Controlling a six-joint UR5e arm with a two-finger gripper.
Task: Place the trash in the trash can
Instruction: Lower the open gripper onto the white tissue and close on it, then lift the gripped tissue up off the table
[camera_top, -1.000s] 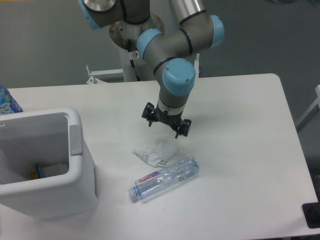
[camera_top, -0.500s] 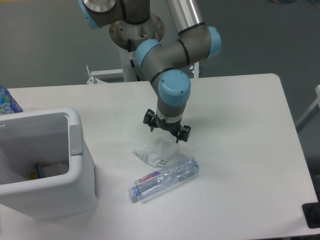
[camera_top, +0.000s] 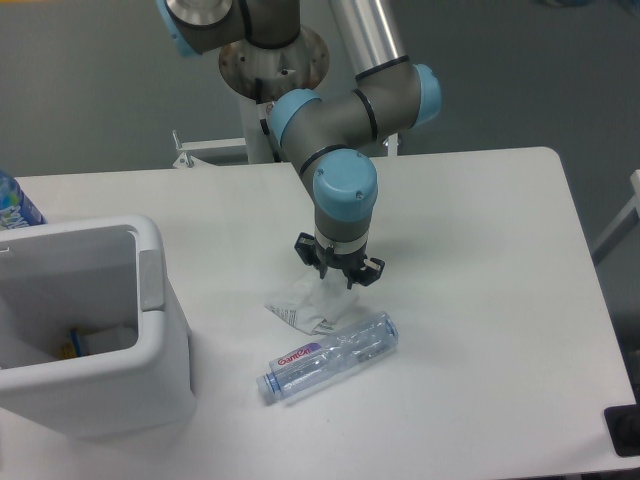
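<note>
Hand poised over the crumpled wrapper

The hand was seen spread apart, its fingers lowered just above the paper wrapper on the counter. The crushed bottle was laid just beside the wrapper, nearer the camera. The trash can was stood well apart at the left edge.

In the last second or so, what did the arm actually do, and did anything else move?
The gripper came down toward the crumpled wrapper and now sits just over it, fingers spread; nothing is gripped yet. The wrapper, crushed bottle and trash can stayed put.
</note>
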